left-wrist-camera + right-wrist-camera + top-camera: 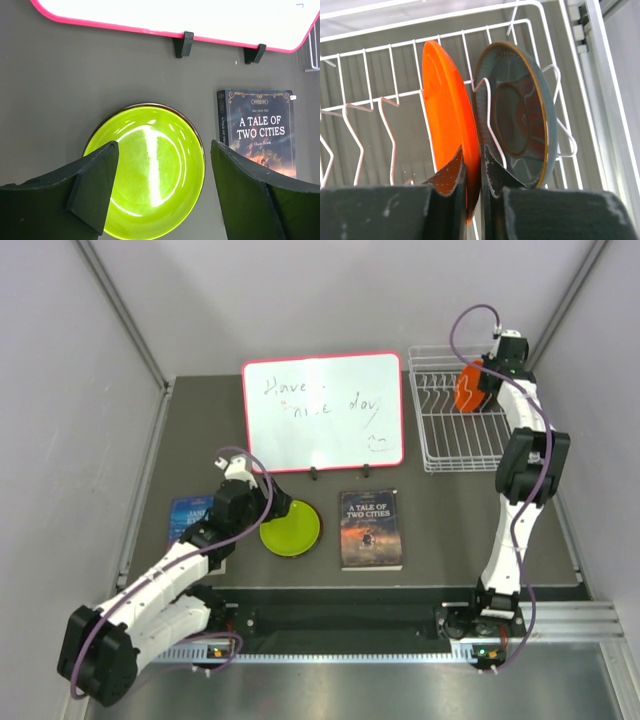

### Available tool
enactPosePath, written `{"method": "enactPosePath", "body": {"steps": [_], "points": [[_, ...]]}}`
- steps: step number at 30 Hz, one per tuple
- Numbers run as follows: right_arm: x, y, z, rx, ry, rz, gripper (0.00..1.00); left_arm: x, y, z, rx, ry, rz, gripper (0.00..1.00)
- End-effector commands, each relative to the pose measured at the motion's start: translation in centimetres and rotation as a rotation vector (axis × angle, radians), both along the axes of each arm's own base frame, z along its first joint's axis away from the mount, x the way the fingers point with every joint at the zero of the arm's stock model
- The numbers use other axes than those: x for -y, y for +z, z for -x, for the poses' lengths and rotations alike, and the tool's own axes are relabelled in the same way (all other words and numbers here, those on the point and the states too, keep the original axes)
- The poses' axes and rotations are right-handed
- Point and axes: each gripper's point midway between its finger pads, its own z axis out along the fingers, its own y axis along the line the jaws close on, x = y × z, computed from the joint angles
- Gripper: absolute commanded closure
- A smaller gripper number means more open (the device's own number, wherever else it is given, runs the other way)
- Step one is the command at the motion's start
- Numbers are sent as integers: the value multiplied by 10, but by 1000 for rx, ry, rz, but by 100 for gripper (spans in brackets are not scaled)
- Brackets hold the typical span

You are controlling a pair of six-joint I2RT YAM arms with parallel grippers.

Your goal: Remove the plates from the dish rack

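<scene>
Dark grey tabletop carries the white wire dish rack. Right gripper jaws pinch the rim of the glossy orange round plate, upright beside the brown-rimmed teal plate. Left gripper jaws gape above the flat lime green plate. Plates look rigid and slick: grip rims squarely.

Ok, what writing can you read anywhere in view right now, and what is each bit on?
"A TALE OF TWO CITIES": front cover of the dark book.
"Have ... nice day" plus a smiley, handwritten, middle word faint: the whiteboard.
Author line under that title: too small to read surely.
Blue book on the left: "JANE" on the cover, the rest hidden.
</scene>
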Motion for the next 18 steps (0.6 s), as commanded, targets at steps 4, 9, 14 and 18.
{"method": "enactPosePath", "body": {"steps": [4,9,14,18], "points": [[0,43,-6,74,-4,65,100,-8,22,-11,98,41,-8,21],[-9,76,0,164,-93,222,100,-9,18,-14,93,43,-33,22],[-10,128,20,274,-224,381,100,-8,15,-18,86,39,-60,15],[-9,150,35,341,-275,390,100,-6,17,-21,91,17,-76,12]]}}
